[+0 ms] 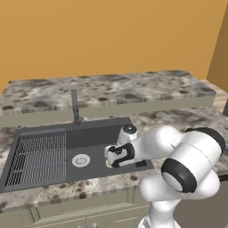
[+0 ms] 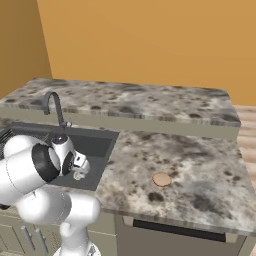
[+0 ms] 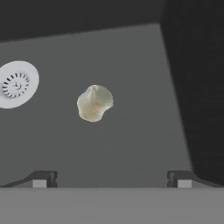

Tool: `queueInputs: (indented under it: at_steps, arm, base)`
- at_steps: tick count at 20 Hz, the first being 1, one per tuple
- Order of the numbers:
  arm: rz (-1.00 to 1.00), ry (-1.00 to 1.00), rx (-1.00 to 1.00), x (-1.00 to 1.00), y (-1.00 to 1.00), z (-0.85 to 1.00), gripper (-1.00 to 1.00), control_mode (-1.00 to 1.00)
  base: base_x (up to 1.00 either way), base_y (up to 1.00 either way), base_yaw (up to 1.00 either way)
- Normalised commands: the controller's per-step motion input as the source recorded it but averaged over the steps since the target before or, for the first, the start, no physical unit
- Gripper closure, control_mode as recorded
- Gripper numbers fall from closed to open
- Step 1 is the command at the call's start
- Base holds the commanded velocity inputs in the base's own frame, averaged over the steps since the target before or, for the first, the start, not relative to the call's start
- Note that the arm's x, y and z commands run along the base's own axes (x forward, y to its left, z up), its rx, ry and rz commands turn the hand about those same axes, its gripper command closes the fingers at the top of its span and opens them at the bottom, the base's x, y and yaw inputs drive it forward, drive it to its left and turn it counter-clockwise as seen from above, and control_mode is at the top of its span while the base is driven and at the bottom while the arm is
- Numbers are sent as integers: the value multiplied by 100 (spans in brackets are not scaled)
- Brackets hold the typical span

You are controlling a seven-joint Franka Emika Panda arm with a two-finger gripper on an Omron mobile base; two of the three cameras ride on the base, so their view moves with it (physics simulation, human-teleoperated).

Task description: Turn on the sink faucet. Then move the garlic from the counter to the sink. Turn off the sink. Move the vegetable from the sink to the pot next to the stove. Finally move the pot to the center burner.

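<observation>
Left base view: the white arm's pincer (image 1: 111,159) hangs low over the large dark-grey rectangular sink (image 1: 95,136), right of the round silver drain (image 1: 80,160).

Right base view: the slim dark-grey faucet (image 2: 54,107) stands at the far rim.

Hand view: the small pale lumpy garlic bulb (image 3: 94,103) lies on the sink floor, beyond wide-open fingertips (image 3: 43,178).

In the hand view the drain (image 3: 16,84) runs off the left edge. At the centre of the left base view the arm's wrist covers part of the sink (image 1: 95,136) floor.
</observation>
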Motion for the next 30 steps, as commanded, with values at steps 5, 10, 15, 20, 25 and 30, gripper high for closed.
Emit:
queueInputs:
  at_steps: [5,10,15,20,25,30]
  arm:
    - [0,0,-3,3,6,-13,-100,-100]
    - [0,2,0,10,5,-11,-100,-100]
    - [0,0,-1,9,5,-19,-100,-100]
    - [0,0,-2,11,8,-17,-100,-100]
    - [0,1,-2,13,6,-13,-100,-100]
    - [0,2,-2,15,9,-10,-100,-100]
  base:
    - [0,0,0]
    - [0,0,0]
    - [0,0,0]
    - [0,0,0]
    - [0,0,0]
    - [0,0,0]
